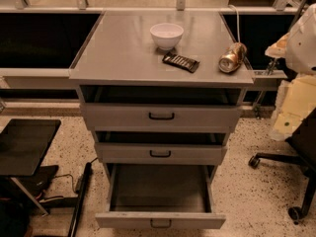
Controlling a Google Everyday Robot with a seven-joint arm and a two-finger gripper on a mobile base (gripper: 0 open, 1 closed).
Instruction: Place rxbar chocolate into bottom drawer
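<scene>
The rxbar chocolate (181,61), a flat dark bar with pale markings, lies on the grey cabinet top (118,53), just in front of a white bowl (166,35). The bottom drawer (160,220) is pulled out toward the camera and its inside (160,186) shows nothing in it. My gripper is in view. Pale white and yellowish parts of my arm (300,48) show at the right edge, to the right of the cabinet and apart from the bar.
A shiny gold-silver can (232,58) lies on its side at the cabinet top's right edge. The top drawer (160,116) and middle drawer (160,153) stand above the open one. A black office chair (296,172) stands right; a black side table (24,144) and cables stand left.
</scene>
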